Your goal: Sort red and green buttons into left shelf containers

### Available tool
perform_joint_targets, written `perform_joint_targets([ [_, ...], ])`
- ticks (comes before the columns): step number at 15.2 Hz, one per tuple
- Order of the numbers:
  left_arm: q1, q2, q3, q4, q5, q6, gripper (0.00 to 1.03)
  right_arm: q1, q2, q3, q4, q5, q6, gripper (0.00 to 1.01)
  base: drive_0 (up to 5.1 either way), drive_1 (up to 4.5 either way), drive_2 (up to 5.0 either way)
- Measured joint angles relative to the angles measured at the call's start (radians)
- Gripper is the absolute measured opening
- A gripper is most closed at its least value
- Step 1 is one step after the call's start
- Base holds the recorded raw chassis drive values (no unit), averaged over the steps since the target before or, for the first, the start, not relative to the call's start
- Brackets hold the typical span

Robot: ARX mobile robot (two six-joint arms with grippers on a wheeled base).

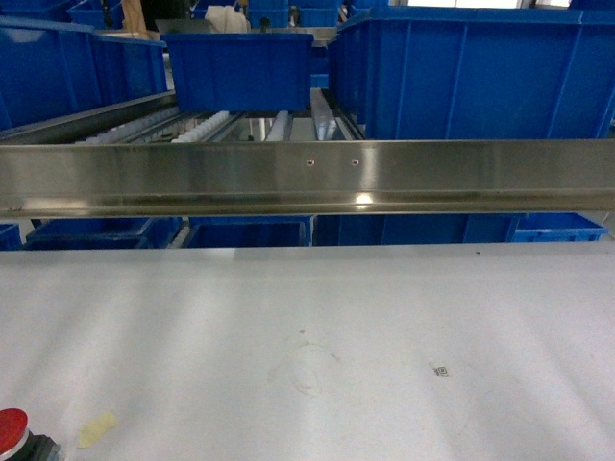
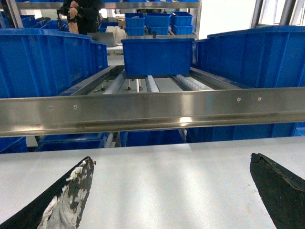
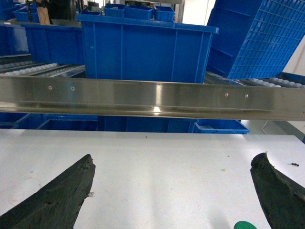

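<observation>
At the near left corner of the white table [image 1: 317,317] sits a red button [image 1: 12,429], its domed cap on a black body, partly cut off by the frame edge. It looks light, rigid and smooth-topped, so the dome would likely slip; pinching the black body from the sides seems safer. A yellowish tape scrap [image 1: 95,428] lies just beside it. Beyond the steel rail [image 1: 307,178] stand the blue bins [image 1: 82,72]. The left gripper [image 2: 169,191] and the right gripper [image 3: 171,191] are both spread wide, holding nothing. A green edge [image 3: 245,225] peeks under the right one; I cannot tell what it is.
</observation>
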Motion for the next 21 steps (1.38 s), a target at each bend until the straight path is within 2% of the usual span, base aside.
perform_joint_targets([
  [10, 0.009, 0.003, 0.001, 0.001, 0.011, -0.001, 0.98, 0.003, 0.002, 0.0, 0.006, 0.009, 0.0, 0.98, 0.0, 0.0, 0.0],
  [11, 0.115, 0.048, 0.008, 0.054, 0.121, 0.004, 0.98, 0.048, 0.045, 0.005, 0.08, 0.074, -0.004, 0.98, 0.0, 0.0, 0.0],
  [12, 0.212, 0.126, 0.032, 0.138, 0.197, 0.001, 0.98, 0.095, 0.112, 0.015, 0.163, 0.104, -0.024, 0.98, 0.0, 0.0, 0.0],
  [13, 0.309, 0.249, 0.082, 0.242, 0.297, -0.003, 0.98, 0.113, 0.201, 0.038, 0.255, 0.142, -0.036, 0.98, 0.0, 0.0, 0.0],
  [14, 0.373, 0.375, 0.123, 0.333, 0.405, -0.014, 0.98, 0.12, 0.276, 0.054, 0.34, 0.193, -0.048, 0.98, 0.0, 0.0, 0.0],
  [15, 0.399, 0.474, 0.13, 0.407, 0.446, -0.02, 0.98, 0.133, 0.37, 0.065, 0.422, 0.238, -0.062, 0.98, 0.0, 0.0, 0.0],
  [16, 0.38, 0.641, 0.137, 0.5, 0.472, -0.027, 0.98, 0.129, 0.518, 0.072, 0.513, 0.25, -0.065, 0.98, 0.0, 0.0, 0.0],
  [17, 0.342, 0.738, 0.15, 0.544, 0.47, -0.028, 0.98, 0.102, 0.654, 0.092, 0.566, 0.234, -0.056, 0.98, 0.0, 0.0, 0.0],
  [20, 0.286, 0.853, 0.165, 0.576, 0.445, -0.029, 0.98, 0.048, 0.867, 0.145, 0.65, 0.203, -0.056, 0.98, 0.0, 0.0, 0.0],
  [21, 0.266, 0.899, 0.185, 0.592, 0.436, -0.036, 0.98, 0.011, 0.964, 0.171, 0.697, 0.19, -0.057, 0.98, 0.0, 0.0, 0.0],
])
